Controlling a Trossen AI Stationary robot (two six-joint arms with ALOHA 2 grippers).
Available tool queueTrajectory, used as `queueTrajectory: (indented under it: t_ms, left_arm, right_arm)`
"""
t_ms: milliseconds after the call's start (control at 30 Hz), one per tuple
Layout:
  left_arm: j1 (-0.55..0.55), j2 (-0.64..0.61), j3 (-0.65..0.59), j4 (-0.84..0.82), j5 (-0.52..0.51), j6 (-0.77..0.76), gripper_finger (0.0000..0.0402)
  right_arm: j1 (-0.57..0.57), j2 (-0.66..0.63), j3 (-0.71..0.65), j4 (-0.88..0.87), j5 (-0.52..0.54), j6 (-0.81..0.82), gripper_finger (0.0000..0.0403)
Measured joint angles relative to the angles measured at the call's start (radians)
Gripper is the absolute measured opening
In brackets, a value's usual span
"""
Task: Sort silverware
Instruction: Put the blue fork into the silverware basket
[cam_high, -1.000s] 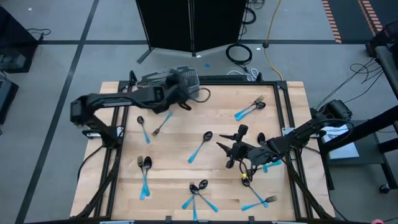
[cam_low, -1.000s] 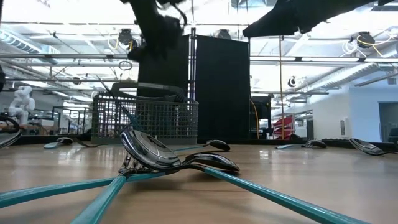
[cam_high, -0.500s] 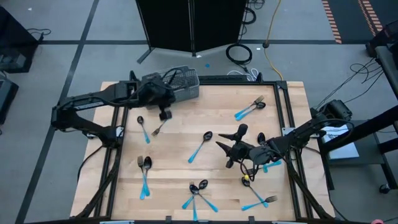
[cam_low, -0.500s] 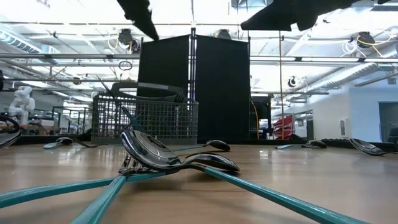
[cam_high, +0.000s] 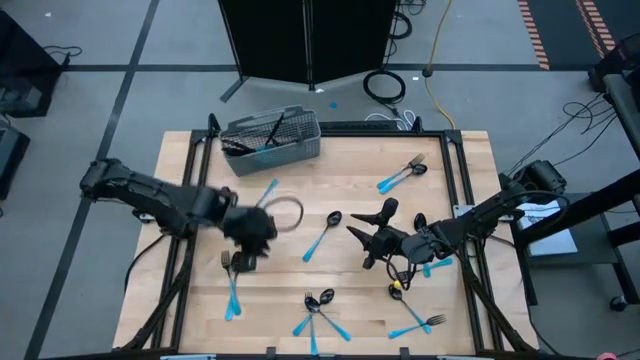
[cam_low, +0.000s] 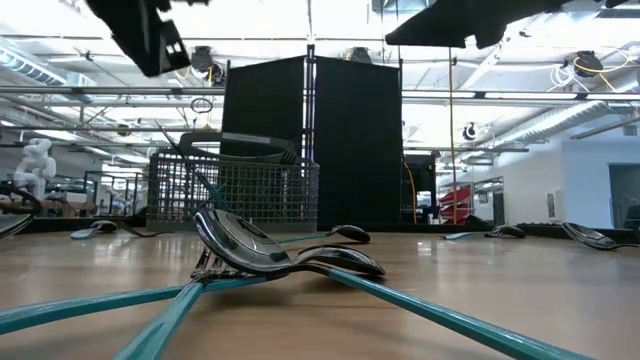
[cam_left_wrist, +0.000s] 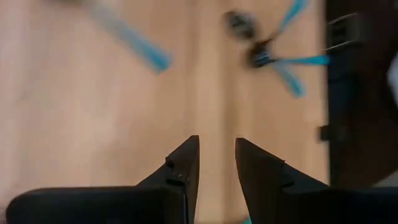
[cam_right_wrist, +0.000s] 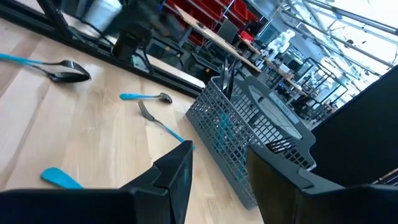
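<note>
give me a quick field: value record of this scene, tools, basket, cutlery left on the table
left tool: open, empty, over the table's left half near a fork and spoon
right tool: open, empty, right of centre
basket: far edge, some silverware inside
table: forks and spoons scattered, a spoon at centre

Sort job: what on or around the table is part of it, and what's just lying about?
Job:
silverware scattered on the table
wire basket, some pieces already inside
left gripper, empty
right gripper, empty

Lying about:
coiled cable on the floor
black cabinet
</note>
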Motion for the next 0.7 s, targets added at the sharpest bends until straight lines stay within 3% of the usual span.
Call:
queueTrajectory:
  t_ms: [200, 300, 700]
  left_arm:
    - [-0.198, 0.104, -0.042, 0.479, -0.119, 0.041, 0.0100]
    - [-0.261, 0.191, -0.041, 0.618, -0.136, 0.130, 0.0100]
    - [-0.313, 0.550, 0.171, 0.679, -0.126, 0.550, 0.0100]
  right_arm:
    - [-0.001, 0.000, 0.000, 0.052, 0.000, -0.037, 0.0144]
    - [-0.001, 0.000, 0.000, 0.076, -0.003, -0.033, 0.0144]
    - [-0.001, 0.000, 0.000, 0.075, -0.004, 0.066, 0.0144]
